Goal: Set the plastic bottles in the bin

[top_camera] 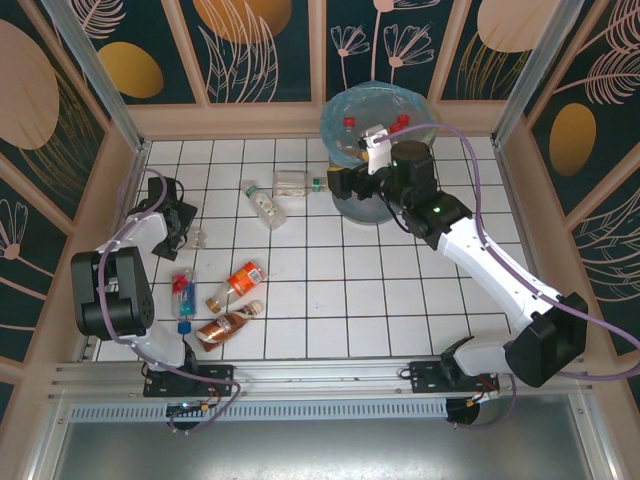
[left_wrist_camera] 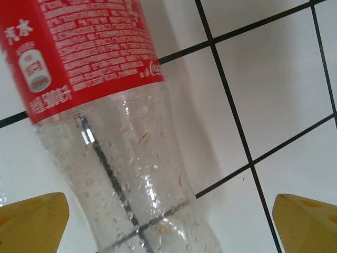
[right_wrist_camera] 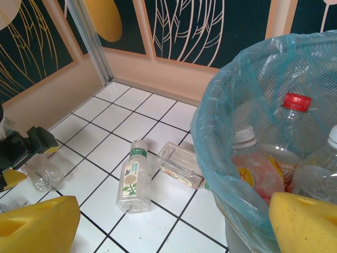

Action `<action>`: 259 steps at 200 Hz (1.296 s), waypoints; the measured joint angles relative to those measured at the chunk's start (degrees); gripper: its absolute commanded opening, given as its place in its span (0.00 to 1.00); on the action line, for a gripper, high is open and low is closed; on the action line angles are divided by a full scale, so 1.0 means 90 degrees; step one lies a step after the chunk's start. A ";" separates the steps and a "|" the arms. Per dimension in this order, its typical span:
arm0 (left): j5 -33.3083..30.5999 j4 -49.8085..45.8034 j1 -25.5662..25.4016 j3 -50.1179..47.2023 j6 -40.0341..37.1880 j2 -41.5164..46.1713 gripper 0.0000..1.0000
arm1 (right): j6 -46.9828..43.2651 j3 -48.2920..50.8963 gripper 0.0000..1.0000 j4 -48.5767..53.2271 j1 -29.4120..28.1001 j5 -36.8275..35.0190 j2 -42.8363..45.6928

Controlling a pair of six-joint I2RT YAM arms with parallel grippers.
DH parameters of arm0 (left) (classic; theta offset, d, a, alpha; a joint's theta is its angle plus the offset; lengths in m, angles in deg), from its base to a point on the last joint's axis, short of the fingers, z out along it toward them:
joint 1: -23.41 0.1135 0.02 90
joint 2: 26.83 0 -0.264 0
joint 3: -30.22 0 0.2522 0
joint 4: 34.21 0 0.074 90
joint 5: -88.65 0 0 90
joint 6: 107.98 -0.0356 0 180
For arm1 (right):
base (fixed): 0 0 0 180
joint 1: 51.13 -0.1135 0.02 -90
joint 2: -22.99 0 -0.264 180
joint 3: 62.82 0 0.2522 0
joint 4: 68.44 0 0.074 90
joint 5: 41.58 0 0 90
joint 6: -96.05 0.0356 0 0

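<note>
In the bin (right_wrist_camera: 206,113) stand capped bottles (right_wrist_camera: 293,132); left end effector (left_wrist_camera: 169,224) and right end effector (right_wrist_camera: 169,226) are spread.

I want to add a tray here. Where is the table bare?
Bare: the white tiles between the near-left plastic bottles and the white right arm, and the back-left corner. Crowded: beside the round grey-blue bin, where two clear plastic bottles lie.

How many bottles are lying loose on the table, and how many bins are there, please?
Loose bottles: 6
Bin: 1
Total: 7
</note>
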 measured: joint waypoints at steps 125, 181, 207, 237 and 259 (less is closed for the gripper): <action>-0.0007 0.0274 0.0000 -0.0415 -0.0423 -0.0408 0.84 | -0.0005 0.0104 0.93 -0.0007 0.0000 0.0002 0.0068; -0.0017 0.0435 0.0000 -0.0491 -0.0644 -0.0299 0.68 | -0.0012 0.0114 0.92 -0.0005 0.0002 0.0002 0.0097; -0.0238 0.0425 0.0000 -0.0508 -0.0835 0.0228 0.65 | -0.0027 0.0114 0.92 0.0005 0.0000 0.0000 0.0158; -0.0559 0.0386 0.0000 -0.0457 -0.1178 0.1341 0.61 | -0.0027 0.0112 0.92 0.0053 0.0000 0.0000 0.0270; -0.0668 0.0457 -0.0002 -0.0420 -0.1557 0.2302 0.60 | -0.0027 0.0068 0.92 0.0090 0.0000 0.0000 0.0389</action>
